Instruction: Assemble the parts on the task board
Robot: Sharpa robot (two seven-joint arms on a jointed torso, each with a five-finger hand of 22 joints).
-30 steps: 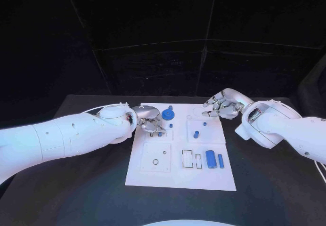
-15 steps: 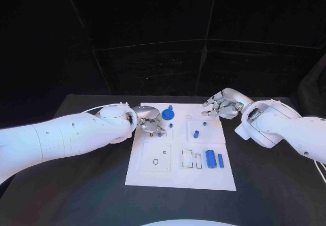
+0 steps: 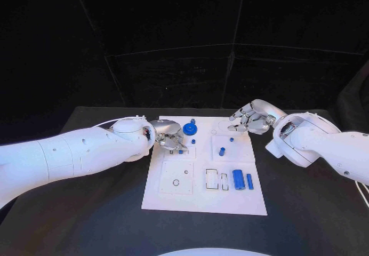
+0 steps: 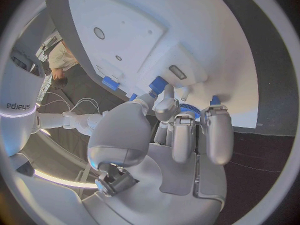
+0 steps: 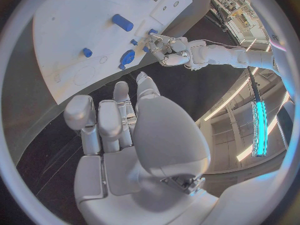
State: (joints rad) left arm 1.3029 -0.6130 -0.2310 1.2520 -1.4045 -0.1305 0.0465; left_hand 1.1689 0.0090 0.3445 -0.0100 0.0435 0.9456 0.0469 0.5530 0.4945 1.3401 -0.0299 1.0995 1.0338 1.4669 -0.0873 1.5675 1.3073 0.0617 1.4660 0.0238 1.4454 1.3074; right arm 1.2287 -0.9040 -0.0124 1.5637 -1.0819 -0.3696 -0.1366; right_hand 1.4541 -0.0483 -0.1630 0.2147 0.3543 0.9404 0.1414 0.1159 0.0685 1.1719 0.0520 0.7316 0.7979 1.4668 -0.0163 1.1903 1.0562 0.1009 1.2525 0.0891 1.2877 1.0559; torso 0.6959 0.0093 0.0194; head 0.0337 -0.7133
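Note:
The white task board (image 3: 203, 194) lies in the middle of the black table. My left hand (image 3: 169, 137) hovers over its far left part, next to a blue gear (image 3: 190, 128). In the left wrist view the thumb and a fingertip (image 4: 165, 92) meet on a small blue part (image 4: 157, 84) above the board, with the gear (image 4: 189, 111) behind the fingers. My right hand (image 3: 250, 121) hangs at the board's far right corner, fingers curled in, holding nothing. A thick blue cylinder (image 3: 239, 179) and a thin blue pin (image 3: 250, 182) lie at the near right.
Small blue pegs (image 3: 221, 151) stand in the board's far right panel, and another peg (image 3: 193, 142) stands near the gear. Rectangular slots (image 3: 211, 178) and a round hole (image 3: 176, 183) are in the near half. Black table surrounds the board.
My right hand has stayed at the board's corner. My left hand has barely shifted over the same spot.

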